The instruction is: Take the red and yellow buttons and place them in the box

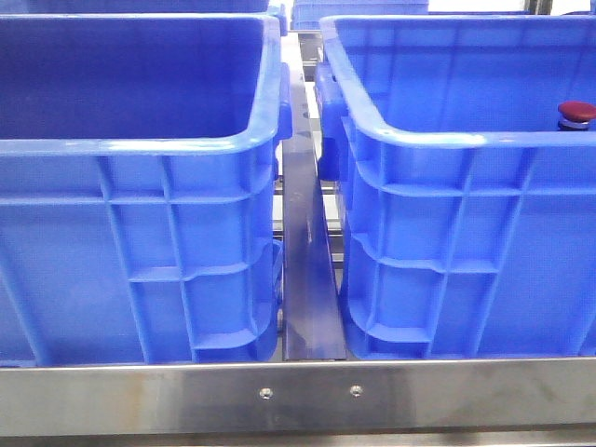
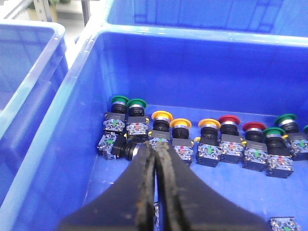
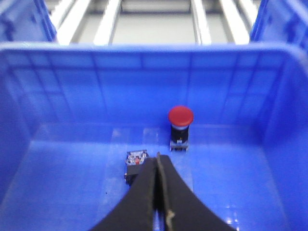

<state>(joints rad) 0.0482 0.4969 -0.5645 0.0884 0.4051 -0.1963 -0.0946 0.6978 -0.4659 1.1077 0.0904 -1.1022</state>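
1. Across the front view, two big blue crates are seen side by side on a metal frame (image 1: 298, 396), with a dark gap between them. The left crate (image 1: 140, 233) looks bare inside from here. A red button (image 1: 576, 114) is seen peeking over the rim of the right crate (image 1: 466, 233). No gripper is seen from this side.

2. Through the left wrist view, the left gripper (image 2: 155, 150) is seen clenched, its black fingers pressed together with nothing between them. It is held inside a blue crate (image 2: 67, 144), just over a row of buttons on the floor. Green buttons (image 2: 127, 102), yellow buttons (image 2: 162, 116) and red buttons (image 2: 228, 120) are lined up there, standing on small dark bodies.

3. Through the right wrist view, the right gripper (image 3: 158, 161) is seen clenched too, and nothing is held. One red button is stood upright on the floor of the box (image 3: 57, 144), near its far wall. A small dark block (image 3: 136, 163) is lying just beside the gripper tips.
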